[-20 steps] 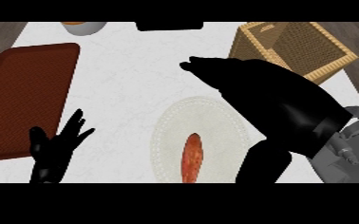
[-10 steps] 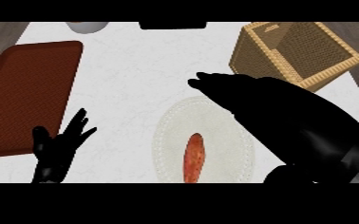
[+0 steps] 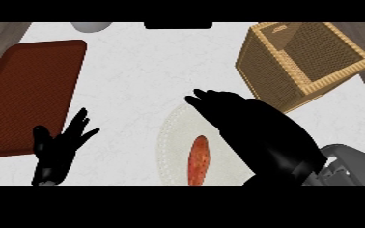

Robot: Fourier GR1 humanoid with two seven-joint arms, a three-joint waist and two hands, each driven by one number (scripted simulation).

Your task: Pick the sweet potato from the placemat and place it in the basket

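An orange sweet potato [image 3: 199, 160] lies lengthwise on a pale round placemat [image 3: 170, 140] at the lower middle of the head view. My right hand [image 3: 249, 125] hovers over the placemat's right half, fingers straight and pointing up-left, its edge just right of the sweet potato; it holds nothing. A woven tan basket [image 3: 299, 63] stands at the upper right, beyond that hand. My left hand [image 3: 61, 147] rests open at the lower left, fingers up.
A dark red-brown tray [image 3: 35, 87] lies along the left side, partly under my left hand. A grey round object [image 3: 91, 26] shows at the top edge, with a dark shape [image 3: 178, 25] to its right.
The view has shifted, so the basket looks larger and closer. My right hand has drawn down over the placemat's right side. The left hand has kept its pose.
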